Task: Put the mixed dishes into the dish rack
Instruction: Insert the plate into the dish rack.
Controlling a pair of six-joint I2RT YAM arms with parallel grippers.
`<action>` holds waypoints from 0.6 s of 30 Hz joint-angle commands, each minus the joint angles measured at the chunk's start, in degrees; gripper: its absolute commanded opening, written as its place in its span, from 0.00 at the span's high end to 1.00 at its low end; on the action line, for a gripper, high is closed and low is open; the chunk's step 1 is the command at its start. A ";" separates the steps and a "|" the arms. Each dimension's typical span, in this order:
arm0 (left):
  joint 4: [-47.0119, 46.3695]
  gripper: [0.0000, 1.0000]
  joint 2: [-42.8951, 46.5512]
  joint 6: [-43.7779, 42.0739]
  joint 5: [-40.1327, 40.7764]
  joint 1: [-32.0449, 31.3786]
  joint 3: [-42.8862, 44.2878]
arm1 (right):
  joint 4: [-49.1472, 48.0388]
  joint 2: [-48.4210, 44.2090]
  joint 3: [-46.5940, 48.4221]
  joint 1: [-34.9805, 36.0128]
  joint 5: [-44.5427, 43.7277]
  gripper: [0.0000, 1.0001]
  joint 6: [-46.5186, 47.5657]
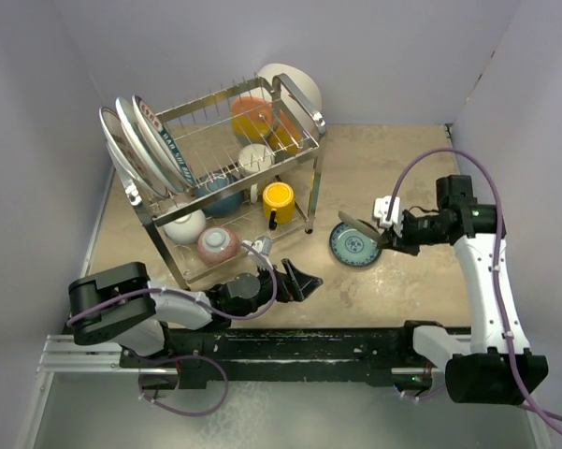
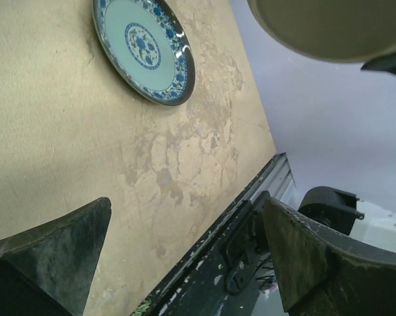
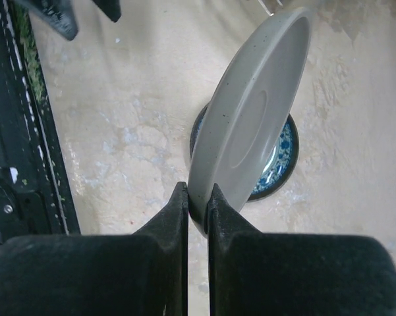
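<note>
Pinching the grey plate (image 3: pixel 250 112) by its rim with my right gripper (image 3: pixel 198 197) over the teal plate (image 1: pixel 355 245), right of centre, I must next carry it to the dish rack (image 1: pixel 210 140), upper left; my left gripper (image 1: pixel 299 279) gapes empty.

The two-tier chrome wire dish rack (image 1: pixel 315 182) stands far left on the table, with several plates (image 1: pixel 140 140) upright on edge in its upper tier and a white bowl (image 1: pixel 184 225), dark blue bowl (image 1: pixel 220 198) and yellow cup (image 1: pixel 279 198) on the lower. A teal plate with blue floral rim (image 1: pixel 355 247) lies flat to the right of the rack. A plain grey plate (image 3: pixel 250 125) hangs tilted above it, its rim pinched by the right gripper (image 3: pixel 198 197).
</note>
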State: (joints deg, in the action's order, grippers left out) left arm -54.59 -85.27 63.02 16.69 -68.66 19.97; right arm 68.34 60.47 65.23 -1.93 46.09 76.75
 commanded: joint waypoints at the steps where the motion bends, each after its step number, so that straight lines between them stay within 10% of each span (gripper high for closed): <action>1: -0.55 0.01 3.57 -9.83 -0.20 -0.15 -0.71 | -0.39 2.05 8.19 -3.41 6.34 1.00 -11.05; 18: -4.48 0.01 6.58 -14.34 -0.99 -0.15 -3.47 | -21.62 8.13 41.00 -5.89 6.38 1.00 -46.68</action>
State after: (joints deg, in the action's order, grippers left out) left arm -54.85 -80.09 51.27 16.34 -68.66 16.93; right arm 59.96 66.87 97.12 -7.55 47.94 44.36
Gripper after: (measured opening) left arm 0.992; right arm 0.074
